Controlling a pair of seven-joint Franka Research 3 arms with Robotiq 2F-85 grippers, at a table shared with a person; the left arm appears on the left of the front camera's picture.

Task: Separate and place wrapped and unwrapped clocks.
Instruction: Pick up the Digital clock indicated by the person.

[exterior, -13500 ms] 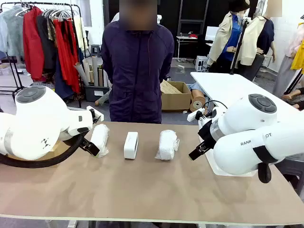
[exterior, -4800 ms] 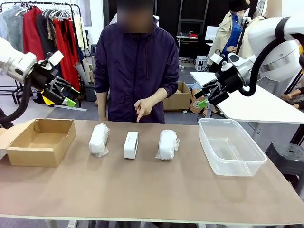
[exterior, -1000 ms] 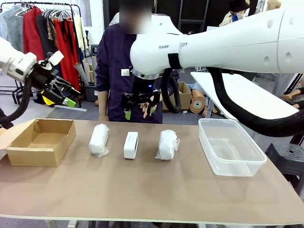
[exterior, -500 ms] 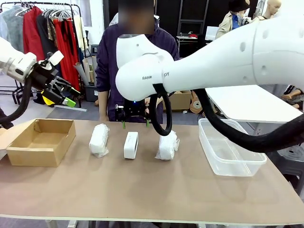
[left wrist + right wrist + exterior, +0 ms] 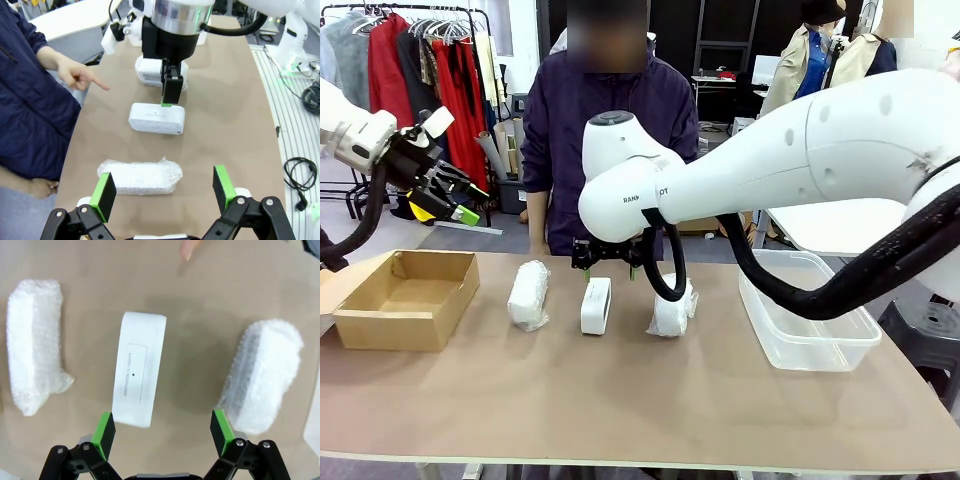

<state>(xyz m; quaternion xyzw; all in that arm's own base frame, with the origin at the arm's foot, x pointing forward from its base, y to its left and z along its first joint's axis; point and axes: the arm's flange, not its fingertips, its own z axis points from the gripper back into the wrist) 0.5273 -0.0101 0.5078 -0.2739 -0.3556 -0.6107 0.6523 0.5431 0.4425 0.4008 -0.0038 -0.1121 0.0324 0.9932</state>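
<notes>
Three clocks lie in a row on the table. The bare white clock (image 5: 596,305) is in the middle, with one wrapped clock (image 5: 528,295) to its left and another wrapped clock (image 5: 671,305) to its right, partly behind the arm's cable. My right gripper (image 5: 610,262) hangs open just above the bare clock's far end. In its wrist view the bare clock (image 5: 138,368) lies ahead of the right gripper (image 5: 162,427), between the two wrapped clocks (image 5: 35,365) (image 5: 262,374). My left gripper (image 5: 460,200) is open, high at the far left; in its wrist view the left gripper (image 5: 164,190) looks down on a wrapped clock (image 5: 140,176) and the bare clock (image 5: 156,118).
A brown cardboard box (image 5: 405,298) stands open at the table's left end. At the right end is a clear plastic tub (image 5: 805,310). A person stands at the far side, with a hand (image 5: 82,77) pointing toward the bare clock. My right arm spans the middle of the table.
My right arm has swung in from the right, so its open gripper now hangs just over the bare clock. The left arm has moved up and a little sideways.
</notes>
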